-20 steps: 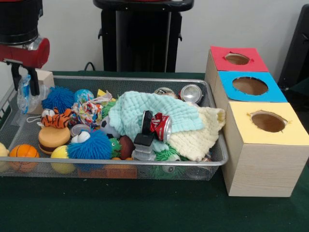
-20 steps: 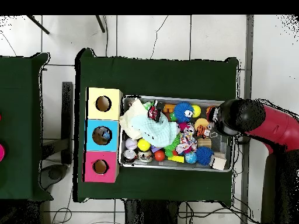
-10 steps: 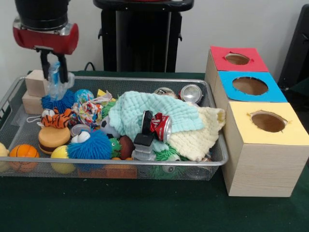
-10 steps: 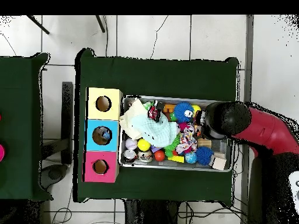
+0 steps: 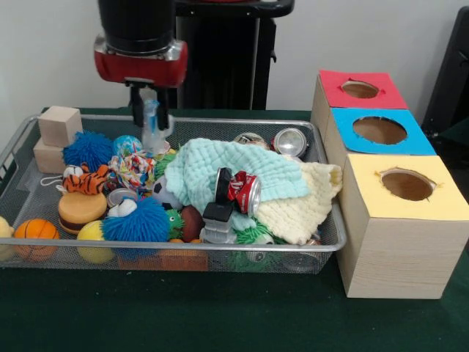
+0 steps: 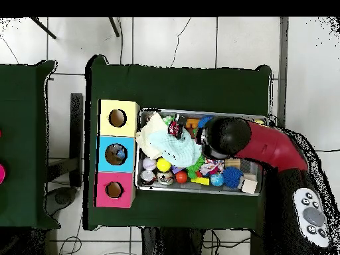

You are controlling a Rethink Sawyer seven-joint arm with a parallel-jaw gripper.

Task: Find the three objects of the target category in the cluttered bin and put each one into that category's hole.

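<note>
Dark green cloth-covered table (image 5: 220,323) set on a pale tiled floor (image 6: 172,40), with a white wall (image 5: 352,37) behind. A second green-topped table (image 6: 23,133) stands to one side in the overhead view.

Red and black robot arm (image 6: 279,156) reaches in over the silver wire-mesh bin (image 5: 15,158), which fills the left and centre of the table. Just right of the bin, touching its right end, stand three light wooden boxes in a row running near to far: yellow-topped box (image 5: 403,220) nearest, blue-topped box (image 5: 377,132) in the middle, red-topped box (image 5: 359,89) farthest. Each has a round hole in its top.

Gripper (image 5: 149,117) hangs above the middle of the bin, its two black fingers (image 5: 136,110) clamped on a clear crumpled plastic bottle (image 5: 152,126), held upright and raised off the heap.

Below and to the right, a mint-green waffle cloth (image 5: 234,172) overlaps a cream waffle cloth (image 5: 304,202), covering much of the bin's right half. A red crushed drink can (image 5: 245,192) lies on the mint cloth, beside a black clip-like object (image 5: 218,209). Two silver cans (image 5: 289,141) lie at the far right corner. Two plain wooden blocks (image 5: 57,136) are stacked at the far left. Near-left clutter: blue spiky ball (image 5: 143,220), burger-shaped toy (image 5: 82,211), small orange basketball (image 5: 35,231), striped tiger plush (image 5: 88,180).
</note>
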